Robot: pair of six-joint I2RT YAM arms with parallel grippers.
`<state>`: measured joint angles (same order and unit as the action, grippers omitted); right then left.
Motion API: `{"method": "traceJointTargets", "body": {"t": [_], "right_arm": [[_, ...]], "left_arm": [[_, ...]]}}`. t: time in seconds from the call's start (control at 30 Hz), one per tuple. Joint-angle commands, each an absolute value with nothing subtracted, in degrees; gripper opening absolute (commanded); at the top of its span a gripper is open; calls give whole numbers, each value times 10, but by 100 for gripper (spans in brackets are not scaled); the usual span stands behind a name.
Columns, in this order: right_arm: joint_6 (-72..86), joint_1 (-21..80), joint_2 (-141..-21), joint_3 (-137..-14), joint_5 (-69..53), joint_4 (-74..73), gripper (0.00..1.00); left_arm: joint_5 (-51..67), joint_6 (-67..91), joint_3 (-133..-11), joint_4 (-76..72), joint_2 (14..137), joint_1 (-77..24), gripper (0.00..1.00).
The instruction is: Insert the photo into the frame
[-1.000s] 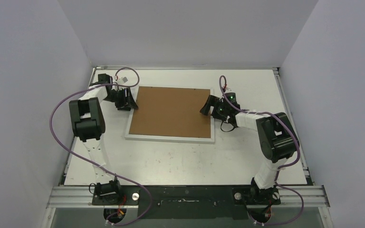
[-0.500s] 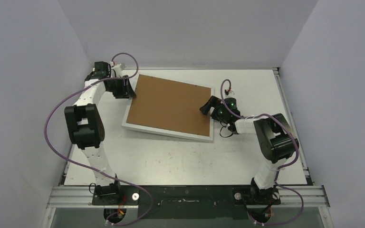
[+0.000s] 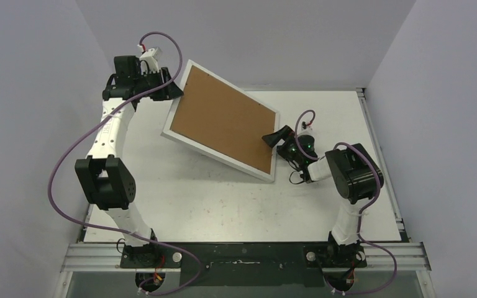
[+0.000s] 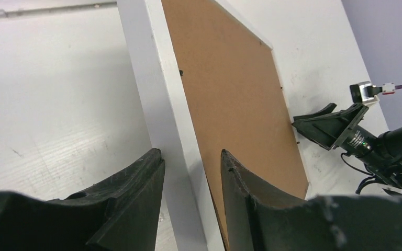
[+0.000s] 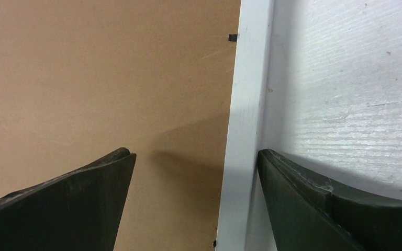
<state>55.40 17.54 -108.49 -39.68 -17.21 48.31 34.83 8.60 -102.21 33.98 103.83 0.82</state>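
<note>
Left gripper [image 4: 190,154] is clamped on the far-left edge of the large, thin white rectangular picture frame [image 3: 220,121], brown back facing up. That edge is held well off the white table [image 3: 223,198], so the frame is tilted, with its near-right edge down low. Right gripper [image 5: 196,154] is spread wide there, straddling that edge, nothing pinched.

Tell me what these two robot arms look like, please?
The left arm and right arm are alike: slim white tubes joined by chunky black joint housings. A purple cable loops loosely along each. The left gripper and right gripper each carry two matte black, wedge-shaped fingers, scuffed at the edges. A small green light glows on the right wrist.
</note>
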Motion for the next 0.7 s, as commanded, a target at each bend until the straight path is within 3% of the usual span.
{"method": "traceJointTargets", "body": {"t": [0.0,0.67], "right_arm": [[669,218,-1132,-379,-370,556,90],[669,215,-1178,-391,-372,552,90]], "left_arm": [[537,156,-1022,396,1030,-77,39],[585,328,-1003,205,1026,-161,37]]}}
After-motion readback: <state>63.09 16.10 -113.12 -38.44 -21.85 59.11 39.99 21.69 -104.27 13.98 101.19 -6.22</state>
